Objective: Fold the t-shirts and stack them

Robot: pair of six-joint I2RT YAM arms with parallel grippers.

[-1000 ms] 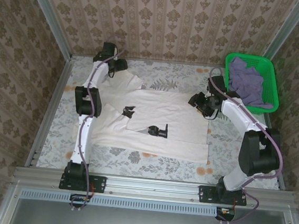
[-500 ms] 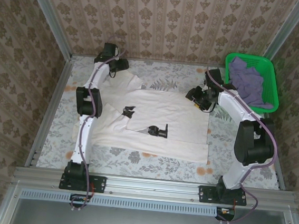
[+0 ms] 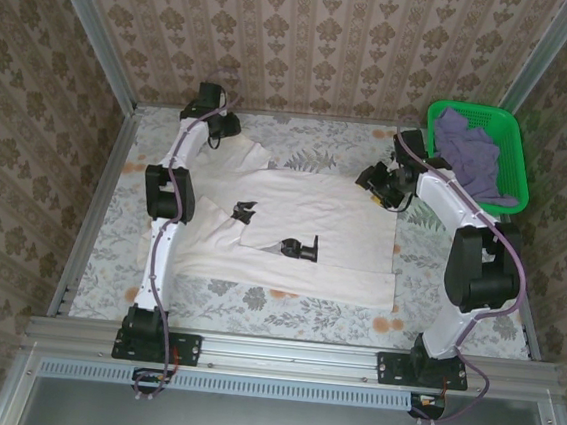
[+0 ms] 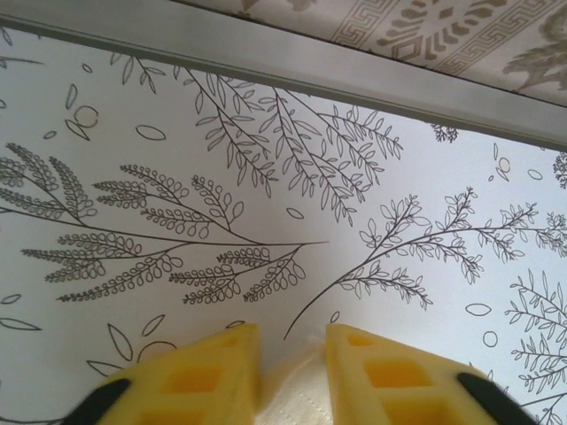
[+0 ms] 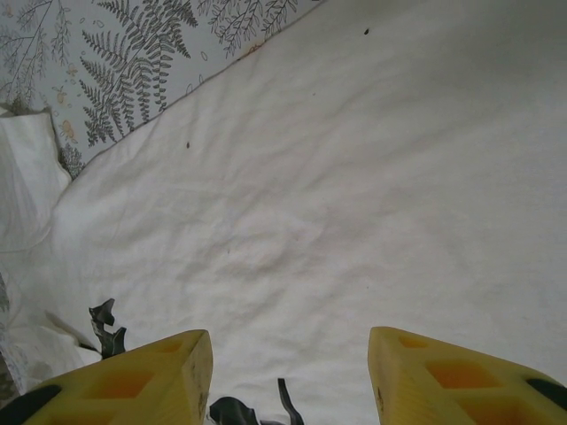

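Left wrist view: the left gripper [image 4: 292, 329] has its yellow fingers [image 4: 213, 376] drawn close together, closing around a bunched edge of the cream-white t-shirt [image 4: 292, 397], and the leaf-printed table cover [image 4: 266, 177] lies ahead of the tips. The right gripper [image 5: 288, 336] stands spread over the same shirt, whose cloth lies flat below and ahead of it. In the top external view the lavender t-shirt [image 3: 468, 152] lies heaped in the green basket [image 3: 479, 110], near the right gripper's right side.
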